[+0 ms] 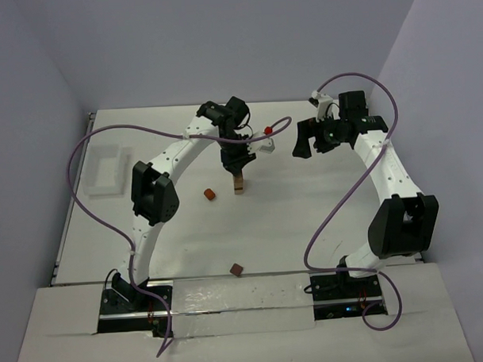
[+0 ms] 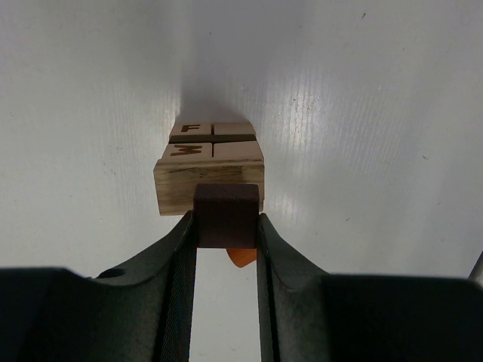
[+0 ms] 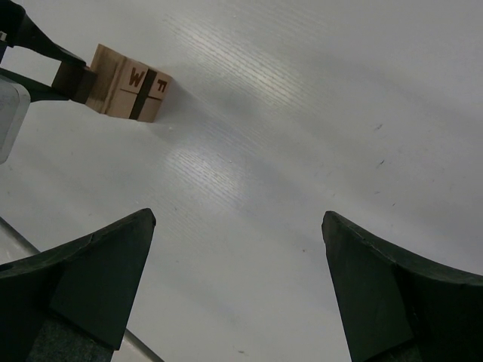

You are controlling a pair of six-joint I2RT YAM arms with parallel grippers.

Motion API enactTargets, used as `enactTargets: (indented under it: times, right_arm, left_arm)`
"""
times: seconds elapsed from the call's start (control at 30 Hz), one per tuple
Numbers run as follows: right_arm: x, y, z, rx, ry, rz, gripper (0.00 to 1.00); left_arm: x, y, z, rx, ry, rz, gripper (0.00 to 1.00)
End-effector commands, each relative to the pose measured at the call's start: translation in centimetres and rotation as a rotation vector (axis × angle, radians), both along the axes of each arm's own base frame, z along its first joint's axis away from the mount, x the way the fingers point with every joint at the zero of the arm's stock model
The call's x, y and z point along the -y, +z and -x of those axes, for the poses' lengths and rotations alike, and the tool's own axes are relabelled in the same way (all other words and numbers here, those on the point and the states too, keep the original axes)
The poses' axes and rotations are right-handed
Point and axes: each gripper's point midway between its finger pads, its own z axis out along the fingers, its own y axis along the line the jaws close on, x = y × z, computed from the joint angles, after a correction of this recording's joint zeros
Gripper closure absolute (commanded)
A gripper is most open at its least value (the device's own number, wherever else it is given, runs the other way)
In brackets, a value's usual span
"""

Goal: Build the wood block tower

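The tower (image 1: 239, 183) is a short stack of pale tan wood blocks at mid-table. In the left wrist view its top slab (image 2: 210, 183) lies over lettered blocks (image 2: 200, 139). My left gripper (image 2: 226, 219) is shut on a dark brown block (image 2: 226, 215), held right at the tower's top, and from above that gripper (image 1: 235, 160) hangs directly over the stack. The right wrist view shows the tower (image 3: 128, 89) with the dark block (image 3: 68, 79) against its upper end. My right gripper (image 3: 238, 226) is open and holds nothing, to the right of the tower (image 1: 313, 145).
A reddish-brown block (image 1: 209, 195) lies just left of the tower, and a dark brown one (image 1: 237, 269) sits near the front edge. A white tray (image 1: 106, 171) stands at the far left. A small orange bit (image 2: 243, 258) shows under the held block.
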Motion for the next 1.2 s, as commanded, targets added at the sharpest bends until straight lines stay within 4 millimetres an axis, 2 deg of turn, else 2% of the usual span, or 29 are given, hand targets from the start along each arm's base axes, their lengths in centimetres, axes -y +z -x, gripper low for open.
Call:
enactTargets:
  times: [0.0, 0.67, 1.17]
  right_arm:
    - [0.2, 1.4, -0.5, 0.032, 0.008, 0.000, 0.00]
    - [0.0, 1.1, -0.7, 0.018, 0.015, -0.007, 0.00]
    - [-0.2, 0.9, -0.8, 0.005, 0.022, -0.015, 0.00]
  left_arm:
    - [1.0, 1.0, -0.2, 0.025, -0.027, 0.033, 0.74]
    - [1.0, 0.1, -0.9, 0.034, -0.021, 0.015, 0.71]
    - [0.7, -0.3, -0.7, 0.016, -0.021, 0.005, 0.68]
